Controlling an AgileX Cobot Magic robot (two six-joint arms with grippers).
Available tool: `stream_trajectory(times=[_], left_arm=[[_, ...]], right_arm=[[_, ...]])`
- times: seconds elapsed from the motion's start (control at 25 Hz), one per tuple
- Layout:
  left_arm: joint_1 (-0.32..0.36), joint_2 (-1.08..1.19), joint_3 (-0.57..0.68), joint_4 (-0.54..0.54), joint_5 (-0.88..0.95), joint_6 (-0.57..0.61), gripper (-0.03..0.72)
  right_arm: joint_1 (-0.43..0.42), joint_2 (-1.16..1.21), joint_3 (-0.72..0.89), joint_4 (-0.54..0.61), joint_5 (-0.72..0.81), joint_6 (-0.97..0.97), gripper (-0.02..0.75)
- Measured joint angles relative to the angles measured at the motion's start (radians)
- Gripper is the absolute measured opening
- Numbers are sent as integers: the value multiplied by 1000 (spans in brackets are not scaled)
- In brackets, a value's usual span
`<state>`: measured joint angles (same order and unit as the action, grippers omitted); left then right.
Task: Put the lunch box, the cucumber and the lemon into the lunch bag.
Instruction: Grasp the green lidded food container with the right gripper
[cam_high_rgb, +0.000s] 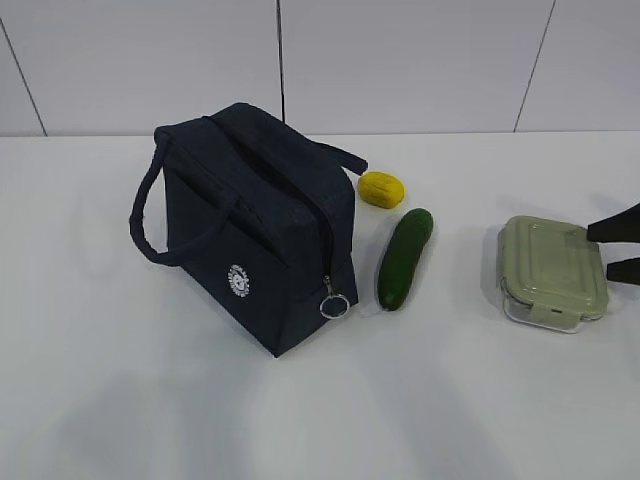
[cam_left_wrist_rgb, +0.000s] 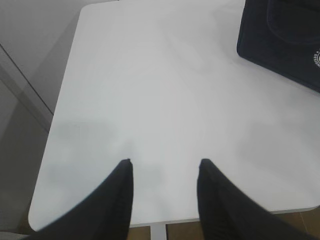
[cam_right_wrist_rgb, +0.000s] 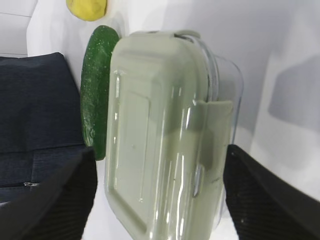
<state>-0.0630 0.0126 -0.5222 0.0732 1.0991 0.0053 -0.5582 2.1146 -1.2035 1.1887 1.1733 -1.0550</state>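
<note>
Nearby, smooth cucumber (cam_high_rgb: 404, 258), boxy lunch bag (cam_high_rgb: 262, 230)

Right pincer (cam_high_rgb: 618, 247): two matte black fingers enter the exterior view at 3 o'clock, flat tapering blades, squared tips

Same pincer (cam_right_wrist_rgb: 159, 197) in the right wrist view: fingers (cam_right_wrist_rgb: 60, 200) fill the corners at 7 and 5 o'clock, black, with a fine pebbled texture and rounded upper edges; broad at the frame's bottom, narrowing upward

Left pincer (cam_left_wrist_rgb: 165, 167) in the left wrist view: two black fingers (cam_left_wrist_rgb: 117, 200) rise from the bottom edge at 6 o'clock, wide at the base, curving to blunt points, smooth and slightly blurred

No cables, screws or markings can be made out in any view
</note>
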Motion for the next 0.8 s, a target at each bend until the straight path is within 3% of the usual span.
stream_trajectory(times=[0.8], left_arm=[[0,0,0,0,0,0,309]], right_arm=[[0,56,0,28,-3,-4,587]])
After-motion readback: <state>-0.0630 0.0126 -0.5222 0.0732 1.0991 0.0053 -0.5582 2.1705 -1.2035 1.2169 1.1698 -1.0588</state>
